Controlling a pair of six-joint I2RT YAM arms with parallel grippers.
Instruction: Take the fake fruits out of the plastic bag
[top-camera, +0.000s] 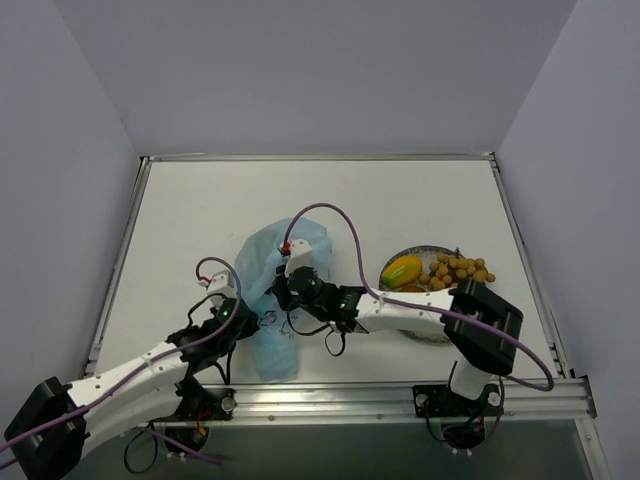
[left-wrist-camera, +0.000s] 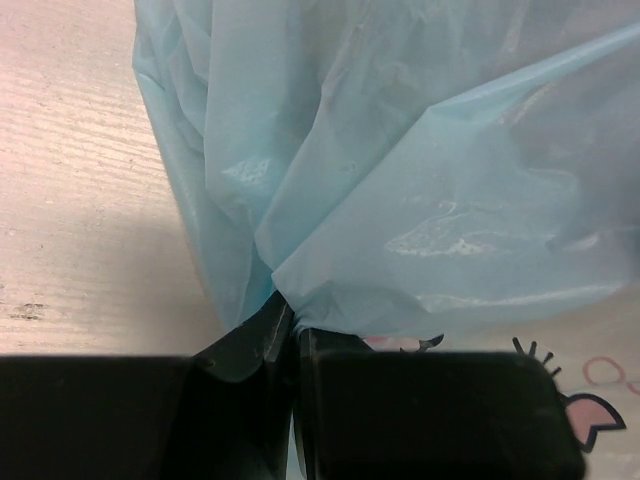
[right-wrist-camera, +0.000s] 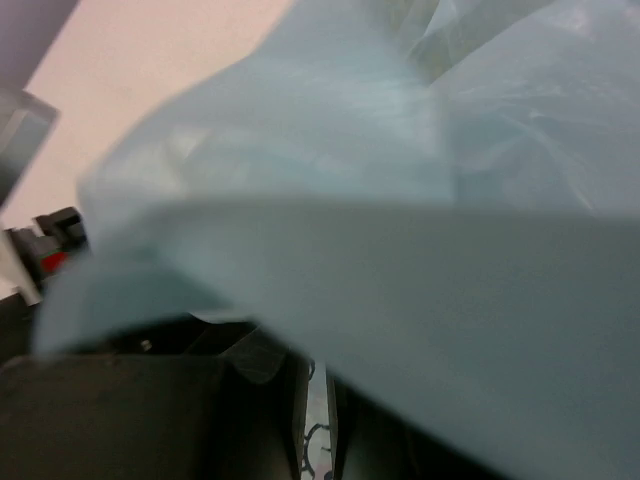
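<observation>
The left tool (left-wrist-camera: 288, 335) pinches the plastic bag (top-camera: 268, 258), and the right tool holds nothing.

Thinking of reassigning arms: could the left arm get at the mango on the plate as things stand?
Probably not. The left gripper is shut on the plastic bag, and the right arm lies across the way to the mango on the plate.

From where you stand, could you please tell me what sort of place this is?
Probably a robotics lab test cell: plain pale walls box in a white table, and two robot arms are bolted to an aluminium rail at its near edge.
</observation>
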